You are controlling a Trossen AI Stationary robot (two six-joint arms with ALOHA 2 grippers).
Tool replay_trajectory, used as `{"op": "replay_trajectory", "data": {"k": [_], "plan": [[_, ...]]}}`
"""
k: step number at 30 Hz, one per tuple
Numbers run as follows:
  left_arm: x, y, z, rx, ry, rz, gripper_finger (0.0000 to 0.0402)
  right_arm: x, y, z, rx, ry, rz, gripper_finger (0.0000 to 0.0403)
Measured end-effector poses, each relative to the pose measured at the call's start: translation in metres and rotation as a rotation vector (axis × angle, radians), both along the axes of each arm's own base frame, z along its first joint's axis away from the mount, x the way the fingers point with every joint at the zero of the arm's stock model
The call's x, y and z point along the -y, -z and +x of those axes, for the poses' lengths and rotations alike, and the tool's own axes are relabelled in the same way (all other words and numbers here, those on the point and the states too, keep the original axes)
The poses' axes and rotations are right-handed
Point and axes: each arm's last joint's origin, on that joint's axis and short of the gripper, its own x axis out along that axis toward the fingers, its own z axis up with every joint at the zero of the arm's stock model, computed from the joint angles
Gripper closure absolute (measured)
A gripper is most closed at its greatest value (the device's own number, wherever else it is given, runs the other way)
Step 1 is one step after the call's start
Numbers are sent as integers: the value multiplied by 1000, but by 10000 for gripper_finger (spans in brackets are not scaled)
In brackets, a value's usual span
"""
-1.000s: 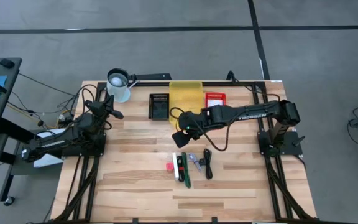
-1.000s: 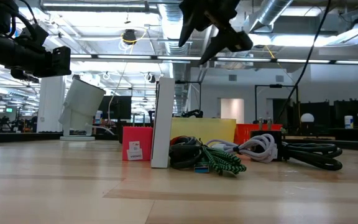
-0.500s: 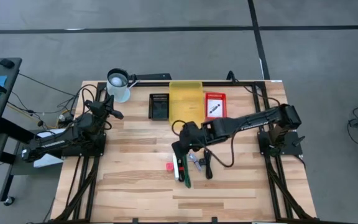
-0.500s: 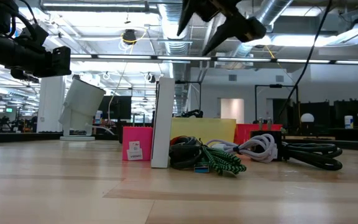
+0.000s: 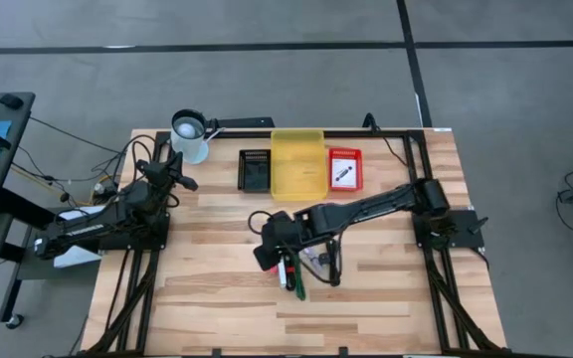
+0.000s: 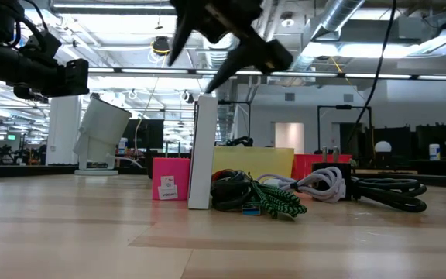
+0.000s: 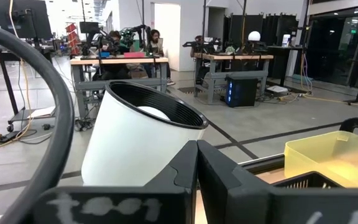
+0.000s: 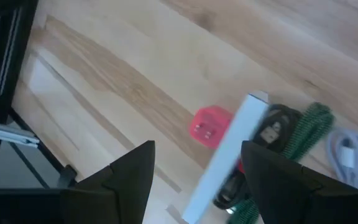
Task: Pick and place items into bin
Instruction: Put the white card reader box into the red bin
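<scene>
Big wooden table point(image 5: 217, 298), me working mid-table; yellow bin point(image 5: 297, 164) sits at the far edge between a black tray point(image 5: 255, 170) and a red tray point(image 5: 344, 168), nothing visible in it. My left arm waits at the table's left side near the white cup point(image 5: 190, 135), left gripper point(image 5: 174, 166) pinched fully shut, empty. My right gripper point(image 5: 268, 250) hangs over the left end of the item cluster, claw spread wide, holding nothing. Items lie together mid-table: white-and-black piece point(image 8: 219, 163) standing on edge, green braided cable point(image 6: 273, 200) and black cable point(image 5: 332, 261) beside it, white cable point(image 6: 322, 183) further right, pink-red cube point(image 8: 210, 126) just beside the white piece on its open side. My read: the step in hand is lining up on the cube or the white piece. To do it well, I should centre the jaws on one item only, come straight down, keep a finger from knocking the upright white piece over, then close and lift clear before swinging to the bin. Hard to tell: from above my gripper covers the cube partly; which item I'm really over is unclear; the silver-grey part I can't make out; cables tangle so ends are hidden.
</scene>
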Motion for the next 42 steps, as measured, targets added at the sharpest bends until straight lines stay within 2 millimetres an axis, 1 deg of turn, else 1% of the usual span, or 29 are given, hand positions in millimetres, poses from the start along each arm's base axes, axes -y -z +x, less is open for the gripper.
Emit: {"op": "replay_trajectory", "data": {"k": [5, 7, 11, 16, 21, 42], "plan": [[0, 0, 0, -3, -2, -1, 401, -2, 3, 8, -84, -8, -21, 168], [0, 0, 0, -4, -2, -1, 401, -2, 6, 8, -143, -10, -35, 168], [0, 0, 0, -5, -2, -1, 401, -3, 5, 12, -162, -10, -40, 168], [0, 0, 0, -5, -1, -2, 401, -3, 4, 12, -172, -2, -43, 168], [0, 0, 0, -5, -1, -2, 401, -2, 6, 8, -219, 11, -61, 168], [0, 0, 0, -5, -1, -2, 401, -2, 6, 8, -206, 37, -73, 168]]}}
